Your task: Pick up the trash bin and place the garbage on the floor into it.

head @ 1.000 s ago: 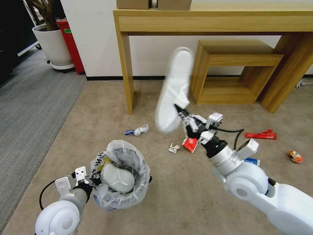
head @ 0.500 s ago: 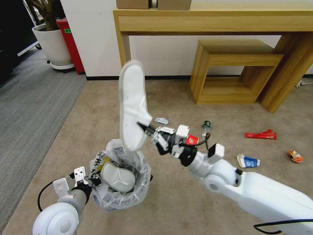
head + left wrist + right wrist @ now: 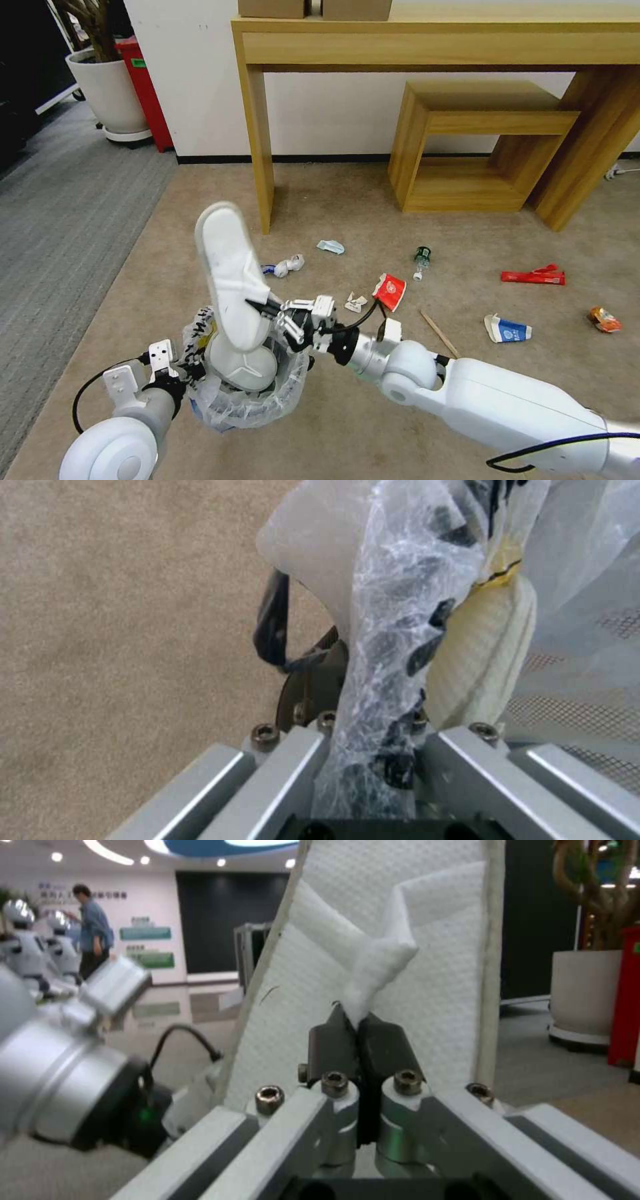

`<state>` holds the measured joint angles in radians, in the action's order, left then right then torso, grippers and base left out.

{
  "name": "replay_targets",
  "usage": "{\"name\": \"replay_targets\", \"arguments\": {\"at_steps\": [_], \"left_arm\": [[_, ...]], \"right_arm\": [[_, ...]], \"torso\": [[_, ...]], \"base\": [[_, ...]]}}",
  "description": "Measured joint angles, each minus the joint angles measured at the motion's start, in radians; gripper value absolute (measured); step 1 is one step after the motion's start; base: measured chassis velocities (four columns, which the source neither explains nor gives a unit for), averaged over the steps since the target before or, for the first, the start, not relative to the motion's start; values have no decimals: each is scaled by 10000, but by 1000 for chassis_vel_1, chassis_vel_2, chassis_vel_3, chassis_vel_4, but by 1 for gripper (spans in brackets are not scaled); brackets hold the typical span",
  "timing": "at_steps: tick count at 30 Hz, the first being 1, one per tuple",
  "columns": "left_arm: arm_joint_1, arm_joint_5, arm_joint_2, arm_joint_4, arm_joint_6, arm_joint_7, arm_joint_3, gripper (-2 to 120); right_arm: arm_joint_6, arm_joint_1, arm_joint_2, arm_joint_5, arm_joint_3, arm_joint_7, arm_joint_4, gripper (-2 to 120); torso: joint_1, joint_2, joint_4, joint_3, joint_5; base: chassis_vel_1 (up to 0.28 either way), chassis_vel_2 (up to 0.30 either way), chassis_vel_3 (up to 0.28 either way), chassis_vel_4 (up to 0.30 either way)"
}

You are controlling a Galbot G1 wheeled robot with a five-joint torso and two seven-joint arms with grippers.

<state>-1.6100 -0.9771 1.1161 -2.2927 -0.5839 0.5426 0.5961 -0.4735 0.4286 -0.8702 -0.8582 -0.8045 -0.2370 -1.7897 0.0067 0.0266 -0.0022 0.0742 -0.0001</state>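
Note:
The trash bin (image 3: 257,400), lined with crinkled clear plastic, hangs low at the front left, and one white slipper (image 3: 245,369) lies inside it. My left gripper (image 3: 181,370) is shut on the bin's rim and bag (image 3: 380,645). My right gripper (image 3: 265,309) is shut on the strap of a second white slipper (image 3: 227,280), which stands upright just over the bin's opening. In the right wrist view the fingertips (image 3: 360,1032) pinch the folded strap (image 3: 383,957). More garbage lies on the floor: red paper cup (image 3: 390,291), crumpled paper (image 3: 355,303), blue-white carton (image 3: 508,329), red wrapper (image 3: 533,276), orange wrapper (image 3: 603,319), bottle (image 3: 421,257), wooden stick (image 3: 439,333).
A wooden table leg (image 3: 261,153) and a low wooden shelf (image 3: 480,147) stand against the wall behind the litter. A white planter (image 3: 110,87) and a red container (image 3: 143,87) sit at the back left, beside grey carpet (image 3: 60,220). A white-blue scrap (image 3: 283,267) lies near the leg.
My right arm has swung the slipper left and down, from in front of the low shelf to just above the bin. The left gripper and bin have stayed put.

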Motion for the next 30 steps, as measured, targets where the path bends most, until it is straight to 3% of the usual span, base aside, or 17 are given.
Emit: {"name": "replay_targets", "arguments": {"at_steps": [25, 28, 30], "left_arm": [[20, -64, -41, -95, 29, -47, -45, 0], [39, -83, -60, -94, 34, -48, -48, 0], [60, -118, -90, -74, 40, -52, -50, 0]], "right_arm": [[-316, -346, -750, 1410, -891, 310, 1869, 0], [-326, -347, -816, 1465, -933, 332, 1954, 4], [-328, -348, -856, 1494, -954, 339, 1979, 14]], "torso": [[0, 0, 0, 0, 1], [0, 0, 0, 0, 1], [0, 0, 0, 0, 1]], "base": [[0, 0, 0, 0], [0, 0, 0, 0], [0, 0, 0, 0]]}}
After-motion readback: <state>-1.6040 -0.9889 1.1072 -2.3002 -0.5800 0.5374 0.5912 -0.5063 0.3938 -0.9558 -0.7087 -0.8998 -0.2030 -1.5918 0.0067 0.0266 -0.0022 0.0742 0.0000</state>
